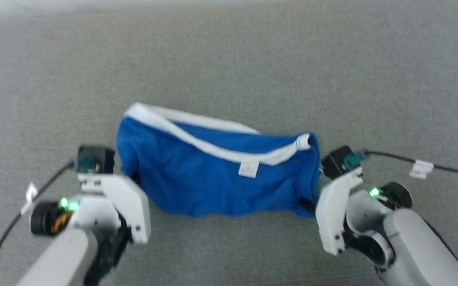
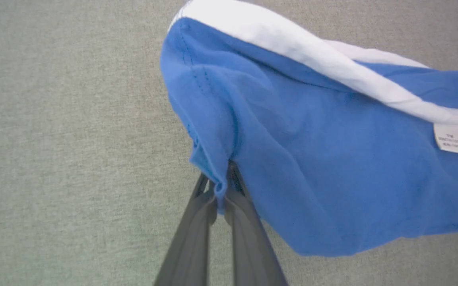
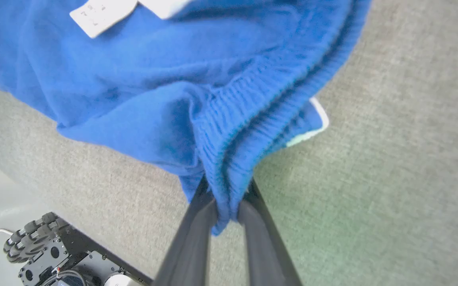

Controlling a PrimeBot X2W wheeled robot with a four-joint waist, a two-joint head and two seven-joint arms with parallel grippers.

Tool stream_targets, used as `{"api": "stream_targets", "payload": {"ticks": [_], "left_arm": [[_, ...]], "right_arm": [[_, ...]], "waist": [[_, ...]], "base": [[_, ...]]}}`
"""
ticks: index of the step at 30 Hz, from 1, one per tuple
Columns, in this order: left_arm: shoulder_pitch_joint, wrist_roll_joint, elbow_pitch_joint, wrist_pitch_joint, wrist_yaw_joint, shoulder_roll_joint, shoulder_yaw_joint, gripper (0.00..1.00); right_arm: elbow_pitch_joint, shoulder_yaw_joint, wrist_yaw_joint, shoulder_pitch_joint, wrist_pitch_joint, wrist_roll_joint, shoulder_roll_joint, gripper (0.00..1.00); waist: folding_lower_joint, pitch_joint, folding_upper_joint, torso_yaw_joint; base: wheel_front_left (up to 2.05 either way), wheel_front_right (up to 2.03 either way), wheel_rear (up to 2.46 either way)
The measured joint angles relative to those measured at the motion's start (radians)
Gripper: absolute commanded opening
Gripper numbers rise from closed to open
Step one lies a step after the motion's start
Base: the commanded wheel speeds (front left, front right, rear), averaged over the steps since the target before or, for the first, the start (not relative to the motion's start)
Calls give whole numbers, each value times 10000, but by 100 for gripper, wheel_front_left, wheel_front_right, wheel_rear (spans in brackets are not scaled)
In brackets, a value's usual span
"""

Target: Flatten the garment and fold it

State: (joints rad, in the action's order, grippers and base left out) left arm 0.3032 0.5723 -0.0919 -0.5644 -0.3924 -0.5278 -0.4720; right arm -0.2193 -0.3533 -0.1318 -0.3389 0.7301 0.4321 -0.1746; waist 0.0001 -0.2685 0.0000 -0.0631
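Observation:
The garment [image 1: 213,174] is a pair of royal-blue shorts with white band trim and a small white label [image 1: 249,169], stretched between my two grippers above a grey fabric surface. At the garment's left edge, my left gripper [image 1: 133,176] is shut on a blue fold [image 2: 219,186], pinched between its dark fingers [image 2: 191,234]. My right gripper [image 1: 306,204] is shut on the ribbed elastic waist [image 3: 229,159] at the right edge, with bunched cloth between its fingers [image 3: 191,238]. The label also appears in the wrist views [image 2: 453,139] [image 3: 101,14].
A grey textured surface [image 1: 229,59] spreads all round the garment. Black cables run from both wrists [image 1: 431,167] [image 1: 10,226]. In the right wrist view, the surface's near edge drops to pale floor, where the robot's wheeled base [image 3: 46,254] stands.

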Motion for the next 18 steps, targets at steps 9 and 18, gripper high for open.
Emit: {"api": "stream_targets", "payload": {"ticks": [9, 18], "left_arm": [[-2536, 199, -773, 385, -1156, 328, -46, 0], [-3154, 466, 6, 1256, -1030, 1256, -474, 100]], "right_arm": [[1204, -128, 0, 1325, 654, 539, -1005, 0], [988, 330, 0, 2128, 121, 69, -884, 100]], "waist": [[-2, 874, 0, 306], [-1, 1098, 0, 557]], "base": [[0, 0, 0], [0, 0, 0]]}}
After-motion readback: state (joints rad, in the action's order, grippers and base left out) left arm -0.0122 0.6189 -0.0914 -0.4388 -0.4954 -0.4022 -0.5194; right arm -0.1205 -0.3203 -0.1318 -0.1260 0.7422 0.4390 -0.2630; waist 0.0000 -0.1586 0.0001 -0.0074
